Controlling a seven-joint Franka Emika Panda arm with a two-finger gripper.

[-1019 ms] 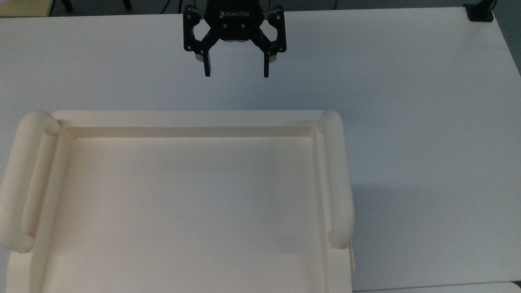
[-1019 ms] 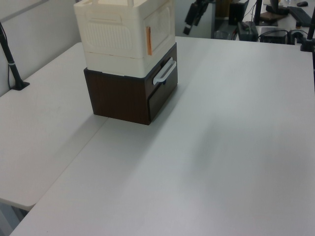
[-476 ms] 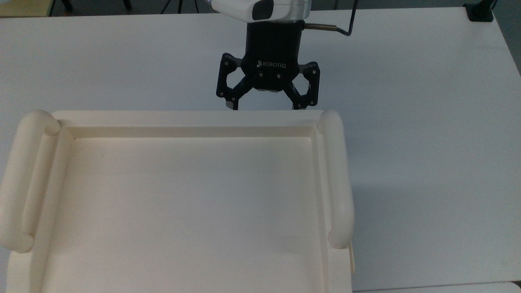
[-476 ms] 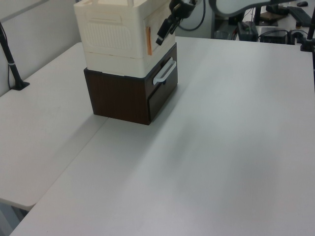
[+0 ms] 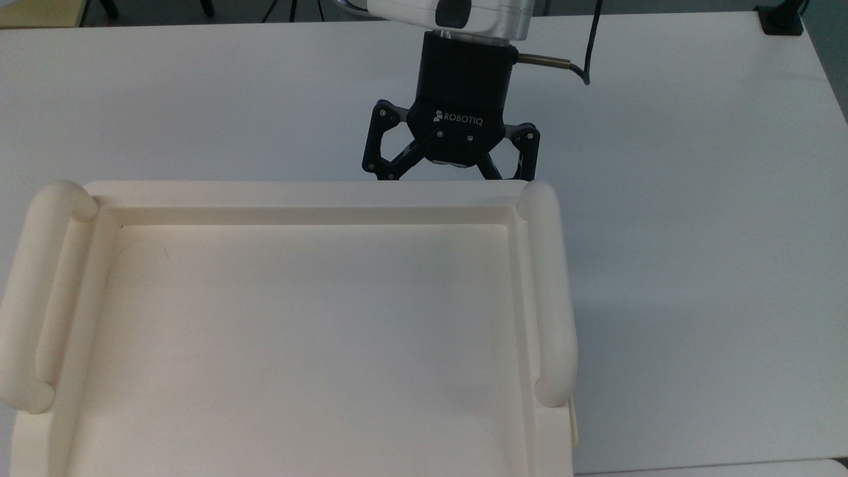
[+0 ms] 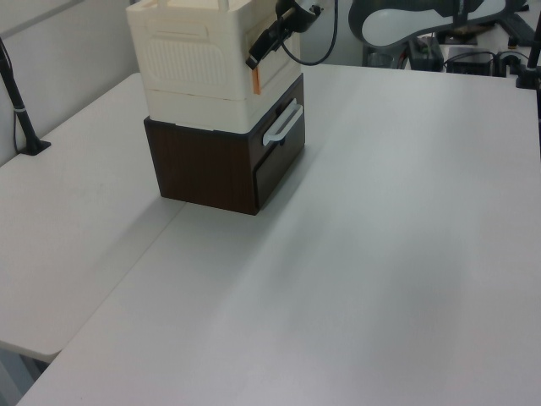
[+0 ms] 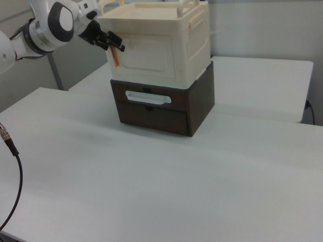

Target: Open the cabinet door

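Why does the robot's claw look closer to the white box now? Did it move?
Yes. In the top view the gripper has come down the picture from the bare table to the cabinet top's far edge.

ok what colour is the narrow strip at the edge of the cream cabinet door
Orange narrow strip, clearest in the right view, just by the gripper.

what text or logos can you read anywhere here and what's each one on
"ROBOTIQ", white letters with a small logo mark before them, on the black body of the gripper in the top view.
No readable text on the cream cabinet, the brown drawer unit under it, or the table.
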